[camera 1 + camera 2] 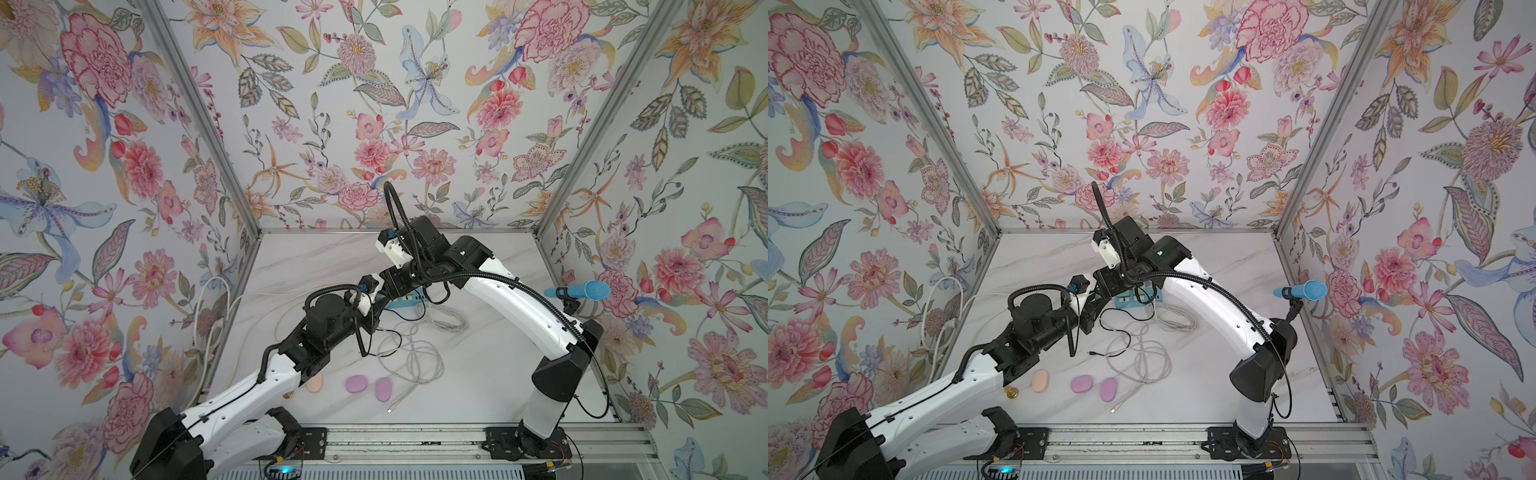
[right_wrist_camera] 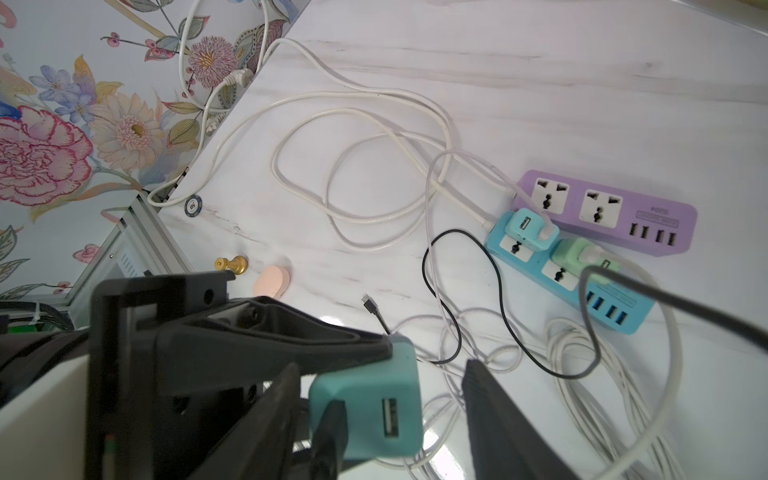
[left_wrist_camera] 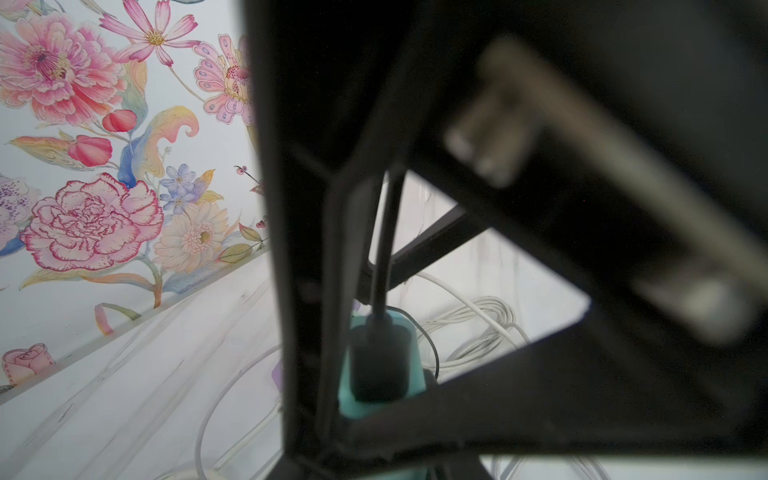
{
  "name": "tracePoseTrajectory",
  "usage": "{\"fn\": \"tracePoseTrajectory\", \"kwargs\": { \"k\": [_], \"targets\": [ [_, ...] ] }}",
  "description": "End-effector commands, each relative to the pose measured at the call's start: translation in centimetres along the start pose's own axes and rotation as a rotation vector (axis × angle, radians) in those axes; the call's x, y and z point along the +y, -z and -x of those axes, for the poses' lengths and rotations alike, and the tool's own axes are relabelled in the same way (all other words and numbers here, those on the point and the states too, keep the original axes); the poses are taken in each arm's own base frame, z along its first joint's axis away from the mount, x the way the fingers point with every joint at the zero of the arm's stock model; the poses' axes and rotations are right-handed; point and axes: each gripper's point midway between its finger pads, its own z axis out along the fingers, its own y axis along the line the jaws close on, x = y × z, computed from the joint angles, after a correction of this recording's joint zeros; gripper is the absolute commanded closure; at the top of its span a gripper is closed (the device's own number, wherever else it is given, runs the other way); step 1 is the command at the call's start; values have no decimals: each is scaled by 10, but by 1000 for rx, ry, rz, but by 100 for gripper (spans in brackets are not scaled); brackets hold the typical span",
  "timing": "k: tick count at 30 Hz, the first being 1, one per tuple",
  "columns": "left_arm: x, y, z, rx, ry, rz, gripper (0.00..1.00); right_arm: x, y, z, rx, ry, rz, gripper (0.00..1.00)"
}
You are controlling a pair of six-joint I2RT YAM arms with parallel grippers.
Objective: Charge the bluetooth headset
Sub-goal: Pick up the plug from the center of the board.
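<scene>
Near the front edge of the table lie a peach oval case and two purple oval cases, probably earbud cases. Which one is the headset I cannot tell, and both grippers are well apart from them. Further in, a teal USB adapter is held above the table. It seems to be a handover between the arms: the taking jaws should close on its flat sides and leave the USB port free, and only then should the other jaws release. The left gripper is clamped on the adapter. The right gripper stands open around it, one finger just beside it, the other apart. The blue power strip lies further right.
</scene>
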Motion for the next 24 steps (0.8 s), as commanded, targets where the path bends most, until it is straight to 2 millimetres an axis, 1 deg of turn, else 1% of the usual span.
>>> {"fn": "tracePoseTrajectory", "kwargs": {
  "k": [1, 5, 10, 13, 16, 18, 23, 24],
  "targets": [
    [2, 3, 33, -81, -67, -10, 100, 10, -4, -22, 102, 32, 35, 40],
    [3, 2, 34, -81, -77, -11, 100, 12, -2, -29, 122, 8, 58, 41],
    [0, 0, 34, -79, -72, -38, 100, 18, 4, -27, 109, 0, 81, 41],
    [-3, -2, 35, -78, -71, -56, 100, 19, -4, -25, 117, 12, 81, 42],
    [-2, -1, 39, -85, -80, -51, 100, 23, -17, -29, 149, 2, 95, 52],
    [-1, 1, 42, -94, -85, -43, 100, 22, -22, -32, 166, -15, 97, 61],
    [2, 3, 42, -100, -80, -32, 100, 21, -18, -32, 165, -44, 106, 82],
    [3, 3, 42, -101, -76, -28, 100, 19, -17, -31, 160, -49, 100, 89]
  ]
}}
